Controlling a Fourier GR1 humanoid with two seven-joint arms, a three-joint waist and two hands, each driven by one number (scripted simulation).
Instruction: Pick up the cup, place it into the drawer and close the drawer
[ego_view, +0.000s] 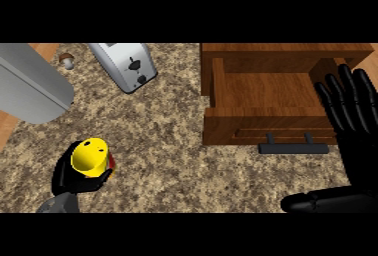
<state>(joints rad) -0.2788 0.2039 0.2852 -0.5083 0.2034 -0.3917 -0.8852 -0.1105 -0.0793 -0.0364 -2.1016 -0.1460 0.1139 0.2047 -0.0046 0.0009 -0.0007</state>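
A yellow cup (90, 156) sits low on the left of the counter, with my left hand (74, 181) curled round it from below; its closed end faces up and a bit of red shows at its right side. The wooden drawer (266, 92) stands pulled open at the upper right, its inside bare, with a dark handle (293, 148) on its front. My right hand (353, 107) is open, fingers straight and pointing up, over the drawer's right end, apart from the cup.
A silver toaster (127, 65) stands at the top centre. A large grey rounded object (29, 87) fills the upper left. A small brown mushroom (67, 60) lies between them. Speckled counter (162, 140) spreads across the middle.
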